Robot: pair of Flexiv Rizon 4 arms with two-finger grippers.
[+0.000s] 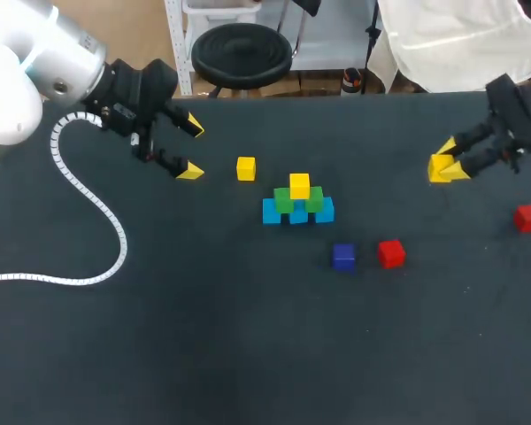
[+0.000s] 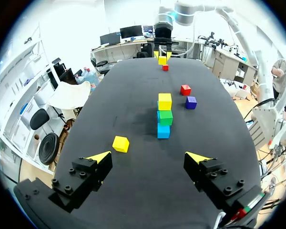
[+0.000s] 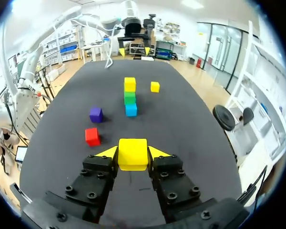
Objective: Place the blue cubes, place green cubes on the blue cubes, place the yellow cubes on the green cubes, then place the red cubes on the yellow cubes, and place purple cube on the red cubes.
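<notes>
The dark table (image 1: pixel 248 354) is largely bare on the robot's side. The left pincer (image 2: pixel 148 157) is held released, its fingers spread wide, not far from the far edge. A loose yellow cube (image 2: pixel 120 143) is seen just ahead of one finger. The pile (image 2: pixel 164 117) of blue, green and yellow cubes is farther ahead, across open surface. The right pincer (image 3: pixel 132 153) is clenched on a second yellow cube (image 3: pixel 132 147), with clear table left before the pile. A purple cube (image 3: pixel 96 114) and a red cube (image 3: pixel 92 136) are set ahead of it to one side. The other red cube (image 1: pixel 528 218) lies near it, close to the table's edge.
</notes>
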